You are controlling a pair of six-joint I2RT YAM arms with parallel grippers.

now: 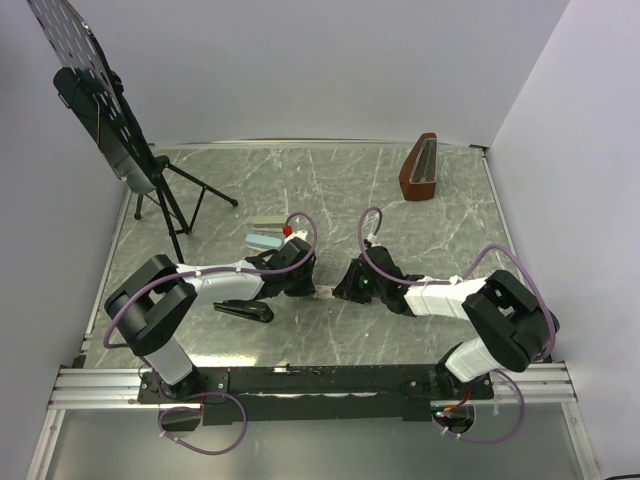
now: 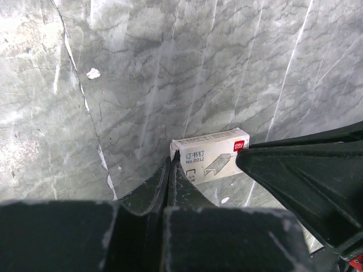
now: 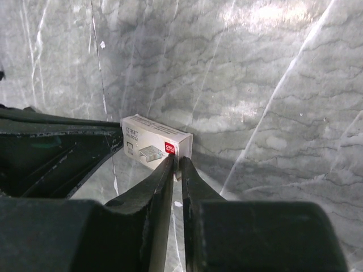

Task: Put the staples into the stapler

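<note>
The whitish box of staples (image 1: pixel 323 293) lies mid-table (image 1: pixel 330 190) between both grippers. The left gripper (image 2: pixel 169 170) has its jaws pressed together, tips against one end of the box. The right gripper (image 3: pixel 178 161) has its jaws a crack apart at the other end. The black stapler (image 1: pixel 243 310) lies just beside the left arm.

Marbled grey desk (image 1: pixel 330 190): a black tripod stand (image 1: pixel 168 195) holding a perforated panel (image 1: pixel 75 45) at the far left corner, a reddish-brown wedge-shaped holder (image 1: pixel 420 168) near the far right corner, and a grey-green bar (image 1: pixel 268 221) just beside a pale blue block (image 1: pixel 265 241) left of centre.
</note>
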